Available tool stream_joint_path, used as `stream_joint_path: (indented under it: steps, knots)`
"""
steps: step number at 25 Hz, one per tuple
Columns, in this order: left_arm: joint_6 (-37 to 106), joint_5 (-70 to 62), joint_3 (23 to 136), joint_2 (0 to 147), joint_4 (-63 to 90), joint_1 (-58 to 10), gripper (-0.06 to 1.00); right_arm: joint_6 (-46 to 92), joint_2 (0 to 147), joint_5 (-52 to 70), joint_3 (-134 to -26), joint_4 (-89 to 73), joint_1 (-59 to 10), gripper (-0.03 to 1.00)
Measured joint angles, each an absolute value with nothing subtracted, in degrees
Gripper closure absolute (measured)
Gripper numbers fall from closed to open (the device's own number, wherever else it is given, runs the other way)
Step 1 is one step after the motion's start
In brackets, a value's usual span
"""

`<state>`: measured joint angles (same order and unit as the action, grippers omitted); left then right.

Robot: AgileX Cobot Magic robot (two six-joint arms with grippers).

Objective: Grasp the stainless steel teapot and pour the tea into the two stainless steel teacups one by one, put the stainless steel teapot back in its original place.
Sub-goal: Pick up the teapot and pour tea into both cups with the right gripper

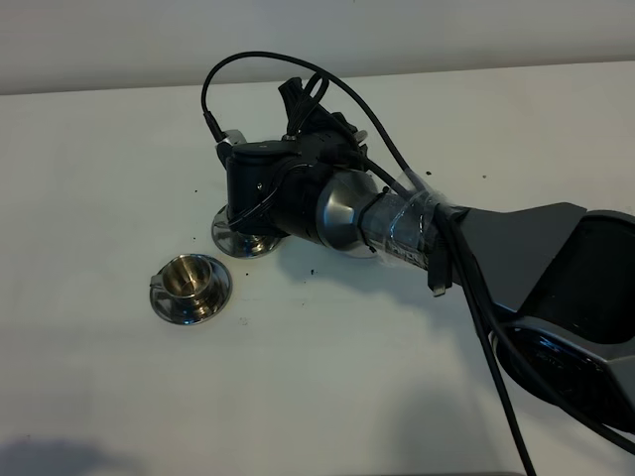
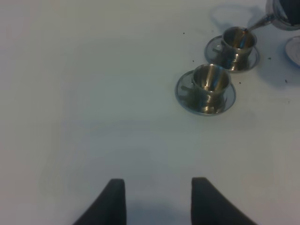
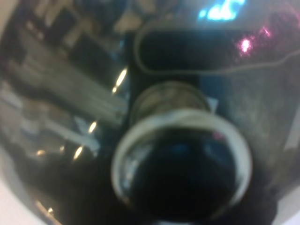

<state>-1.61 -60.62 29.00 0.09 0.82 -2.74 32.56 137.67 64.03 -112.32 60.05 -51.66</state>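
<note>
Our right gripper (image 1: 260, 188) is closed, left of the middle, above the far teacup (image 2: 239, 44). The stainless steel teapot (image 2: 284, 11) hangs tilted there, its spout (image 2: 257, 22) at that cup's rim; the grip itself we cannot see. The near teacup (image 1: 189, 286) stands just beside. Our left gripper (image 2: 158, 187) is open and holds nothing.

Tilting the shiny steel teapot (image 2: 282, 11), thin spout (image 2: 259, 21) tipping over the rim of the far teacup (image 2: 238, 43), near teacup (image 2: 211, 84) standing upright just left on its saucer, brassy inside showing, flat rimmed disc (image 2: 294, 50) lying beside the far cup.
</note>
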Motion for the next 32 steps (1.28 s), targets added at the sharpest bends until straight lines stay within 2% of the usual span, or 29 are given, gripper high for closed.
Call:
stream_joint_path:
  steps: [32]
  knots:
    - [-1.61,-60.62,29.0,0.09,0.82,-2.74,0.58,35.15,137.67,64.35,-112.32,66.43,-51.66,0.79]
